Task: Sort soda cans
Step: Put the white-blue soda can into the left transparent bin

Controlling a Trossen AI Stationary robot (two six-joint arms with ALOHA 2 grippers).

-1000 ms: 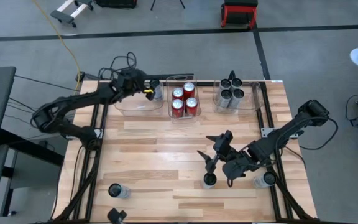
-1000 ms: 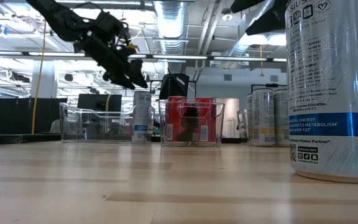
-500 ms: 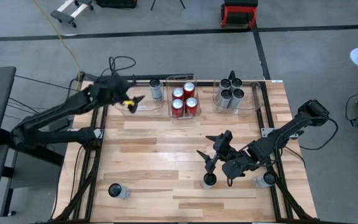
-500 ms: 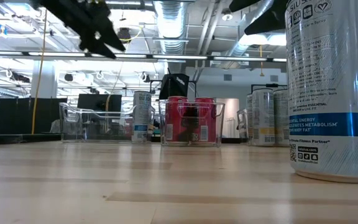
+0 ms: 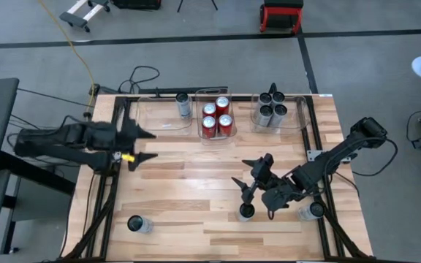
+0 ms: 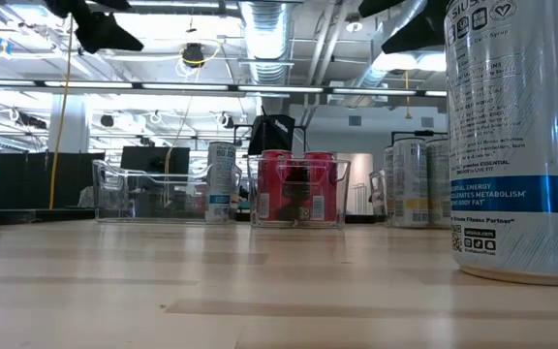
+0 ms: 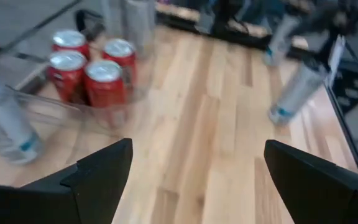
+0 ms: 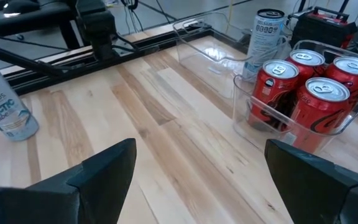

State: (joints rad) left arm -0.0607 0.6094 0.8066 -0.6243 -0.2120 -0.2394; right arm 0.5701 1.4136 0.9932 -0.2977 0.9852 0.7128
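Note:
In the high view, four red soda cans (image 5: 216, 117) stand in the middle clear bin. Several silver-grey cans (image 5: 270, 109) fill the right bin, and one silver can (image 5: 184, 106) stands in the left bin. Loose silver cans stand on the table at the near left (image 5: 139, 224), at the near middle (image 5: 245, 212) and at the near right (image 5: 311, 212). My left gripper (image 5: 152, 145) is open above the table's left edge, away from every can. My right gripper (image 5: 248, 172) is open in the air just beyond the near-middle can. Its wrist view shows the red cans (image 8: 309, 81) ahead.
Three clear bins (image 5: 156, 124) line the table's far edge. Black rails run along the table's left side (image 5: 112, 183) and right side (image 5: 320, 146). Bare wood lies between the bins and the near cans. In the low view one silver can (image 6: 511, 136) looms close on the right.
My left gripper has drawn back from the silver can in the left bin, toward the table's left edge and somewhat nearer, rising out of the bin. The can stays upright in the bin.

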